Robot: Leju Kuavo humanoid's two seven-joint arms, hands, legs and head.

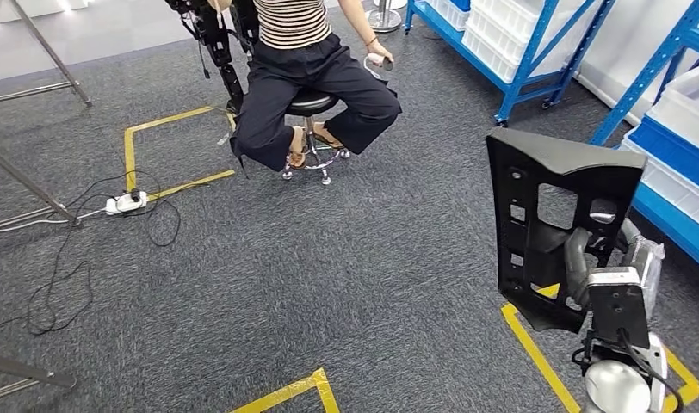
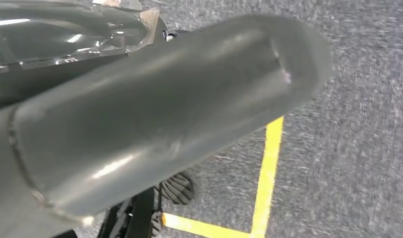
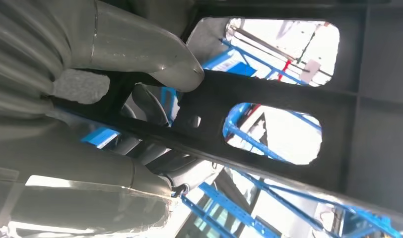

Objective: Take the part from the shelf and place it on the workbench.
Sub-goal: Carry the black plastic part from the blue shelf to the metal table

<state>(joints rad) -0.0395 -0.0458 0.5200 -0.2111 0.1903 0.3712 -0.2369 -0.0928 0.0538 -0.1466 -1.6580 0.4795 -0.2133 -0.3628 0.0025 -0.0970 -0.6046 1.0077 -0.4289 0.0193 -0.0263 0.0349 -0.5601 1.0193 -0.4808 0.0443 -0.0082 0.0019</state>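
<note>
The part (image 1: 553, 215) is a black plastic panel with several cut-out windows, standing upright over the carpet at the right. My right hand (image 1: 587, 258) grips it from behind, its fingers reaching through the lower openings. In the right wrist view the grey thumb (image 3: 140, 49) presses on a rib of the part (image 3: 269, 114), and darker fingers curl under that rib. My left hand (image 2: 165, 114) hangs over the carpet with its thick thumb stretched out and nothing against it; another finger, wrapped in clear tape, shows beside it.
A person (image 1: 312, 77) sits on a wheeled stool (image 1: 312, 107) ahead. Blue shelves with white bins (image 1: 518, 60) stand at the back right, and another shelf (image 1: 673, 172) is close on the right. A power strip (image 1: 126, 202) with cables and yellow floor tape (image 1: 170, 155) lie at left.
</note>
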